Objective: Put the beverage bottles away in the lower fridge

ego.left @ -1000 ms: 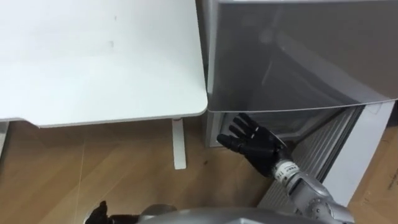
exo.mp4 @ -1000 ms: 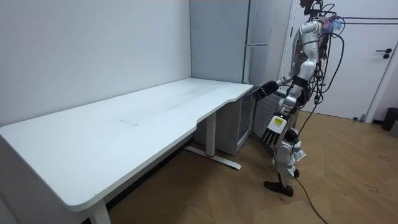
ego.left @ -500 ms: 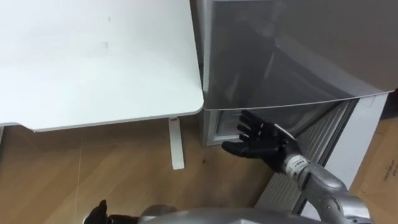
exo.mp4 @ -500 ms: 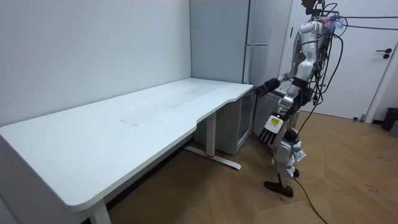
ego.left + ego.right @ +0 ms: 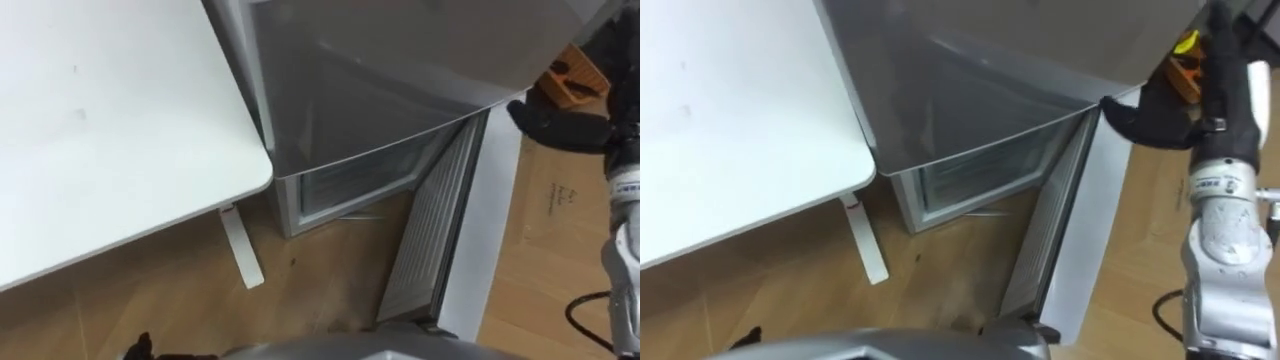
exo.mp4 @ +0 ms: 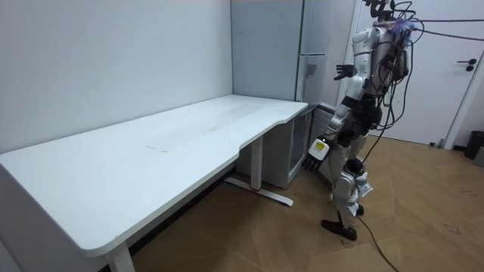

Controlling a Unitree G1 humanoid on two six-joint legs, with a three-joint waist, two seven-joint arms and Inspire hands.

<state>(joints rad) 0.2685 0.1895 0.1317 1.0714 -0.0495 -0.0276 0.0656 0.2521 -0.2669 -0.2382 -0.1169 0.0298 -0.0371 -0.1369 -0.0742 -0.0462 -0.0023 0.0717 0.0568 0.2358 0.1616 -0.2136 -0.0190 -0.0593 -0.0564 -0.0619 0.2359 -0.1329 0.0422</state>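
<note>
The white desk (image 5: 100,130) takes up the left of the eye views. Its right edge runs close alongside a tall grey fridge (image 5: 400,70) that stands at the desk's near right corner. In the room view the robot stands upright on the wooden floor (image 6: 423,219), facing the fridge, just off that end of the desk.

The lower fridge (image 5: 345,185) sits at floor level under the grey upper body. Its door (image 5: 435,235) is swung wide to the right, with the ribbed inner face turned toward the robot. The desk leg (image 5: 240,250) comes down to the floor just left of the open compartment.

The right hand (image 5: 1160,122) is held up in the air at the right of the eye views. Its fingers (image 5: 1118,110) are loosely spread, point left and close on nothing. The open compartment lies below and to the left of them. In the eye views the door's top corner appears just beside the fingertips, but the room view shows the hand raised at chest height, well above the lower door.

The left hand (image 6: 318,149) hangs at the robot's side, its fingers straight and pointing down, well to the left of the open door.

A small orange object (image 5: 572,82), too small to identify, shows just past the right hand.
</note>
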